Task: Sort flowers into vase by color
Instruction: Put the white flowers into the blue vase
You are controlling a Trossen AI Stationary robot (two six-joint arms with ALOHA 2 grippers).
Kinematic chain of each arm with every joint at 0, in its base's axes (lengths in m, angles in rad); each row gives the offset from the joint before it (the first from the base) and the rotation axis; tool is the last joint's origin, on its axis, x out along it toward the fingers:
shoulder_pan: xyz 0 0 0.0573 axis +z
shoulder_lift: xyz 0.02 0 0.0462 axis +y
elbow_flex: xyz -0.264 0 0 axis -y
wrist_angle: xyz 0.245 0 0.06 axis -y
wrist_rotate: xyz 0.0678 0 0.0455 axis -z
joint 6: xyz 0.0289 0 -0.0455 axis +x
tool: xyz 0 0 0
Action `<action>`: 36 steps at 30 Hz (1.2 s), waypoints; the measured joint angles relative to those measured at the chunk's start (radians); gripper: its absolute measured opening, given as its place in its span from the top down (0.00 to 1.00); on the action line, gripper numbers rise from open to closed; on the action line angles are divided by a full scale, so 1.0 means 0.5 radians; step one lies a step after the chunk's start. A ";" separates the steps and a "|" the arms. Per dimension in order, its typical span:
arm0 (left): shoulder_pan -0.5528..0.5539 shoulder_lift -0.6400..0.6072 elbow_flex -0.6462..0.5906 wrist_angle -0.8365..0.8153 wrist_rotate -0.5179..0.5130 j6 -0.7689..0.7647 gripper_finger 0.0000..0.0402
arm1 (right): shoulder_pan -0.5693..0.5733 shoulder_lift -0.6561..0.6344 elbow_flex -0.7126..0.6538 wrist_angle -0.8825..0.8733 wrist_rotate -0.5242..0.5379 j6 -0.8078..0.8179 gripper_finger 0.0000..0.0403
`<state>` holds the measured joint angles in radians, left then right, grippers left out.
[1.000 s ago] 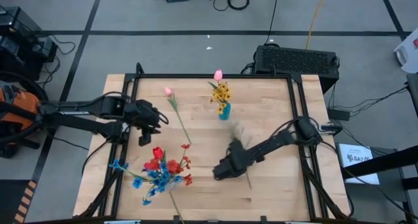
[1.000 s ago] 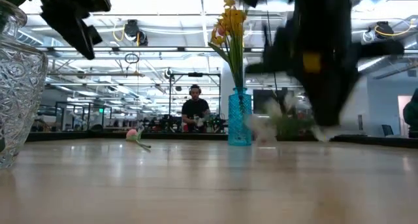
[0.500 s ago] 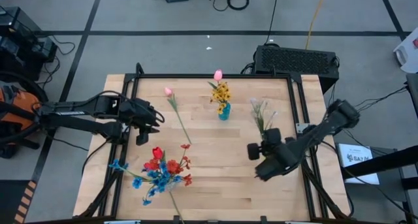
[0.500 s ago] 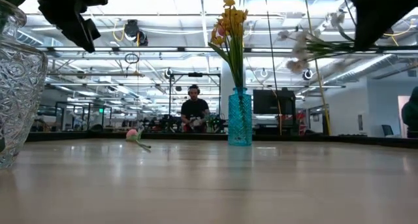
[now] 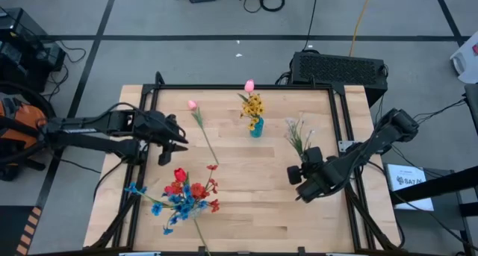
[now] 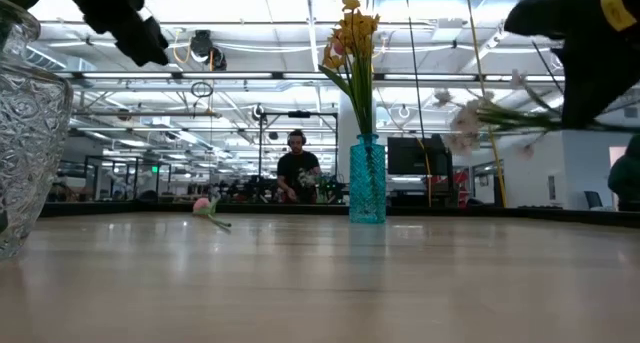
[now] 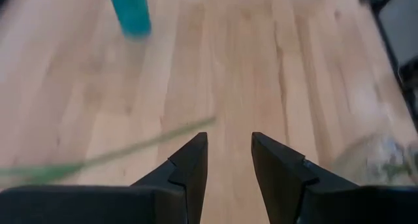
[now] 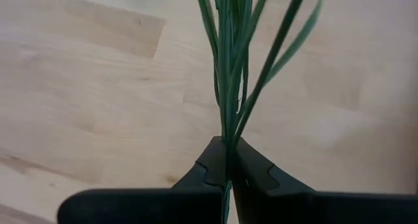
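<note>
Since the earlier frame, the right gripper [image 5: 310, 156] has moved away from the table's centre toward the right edge, rising. Its fingers [image 8: 209, 166] are clamped fully together on the green stems of the small white-bloomed artificial flowers [image 5: 296, 131], held above the light wooden table [image 5: 246, 189]. The left gripper [image 5: 179, 138] hovers partly open and empty near the loose pink tulip [image 5: 193, 105].

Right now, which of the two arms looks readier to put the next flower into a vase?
The right. Its gripper is shut on the white flowers' stems, lifted off the table. The left gripper hangs open and empty near the pink tulip.
</note>
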<state>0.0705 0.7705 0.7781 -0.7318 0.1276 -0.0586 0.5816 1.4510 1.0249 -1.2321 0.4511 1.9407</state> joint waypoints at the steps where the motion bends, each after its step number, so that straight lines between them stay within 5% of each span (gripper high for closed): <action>1: 0.012 -0.023 -0.032 0.055 0.010 0.030 0.69 | 0.000 -0.034 -0.060 0.072 0.027 0.007 1.00; 9: 0.217 -0.295 -0.285 0.332 0.241 0.110 0.69 | -0.081 -0.387 -0.417 0.647 0.350 -0.111 1.00; 21: 0.425 -0.678 -0.539 0.748 0.255 -0.041 0.69 | -0.373 -0.704 -0.401 0.695 0.878 -0.684 1.00; 30: 0.403 -0.666 -0.601 0.960 0.201 -0.186 0.69 | -0.765 -1.266 -0.440 0.741 0.785 -1.587 1.00; 36: 0.403 -0.659 -0.601 0.999 0.101 -0.185 0.69 | -1.160 -1.866 -0.744 1.198 0.265 -2.279 1.00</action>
<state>0.2722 0.4411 0.4778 -0.2323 0.1781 -0.1513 0.0018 0.5179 0.6530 -0.6332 0.5835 0.8014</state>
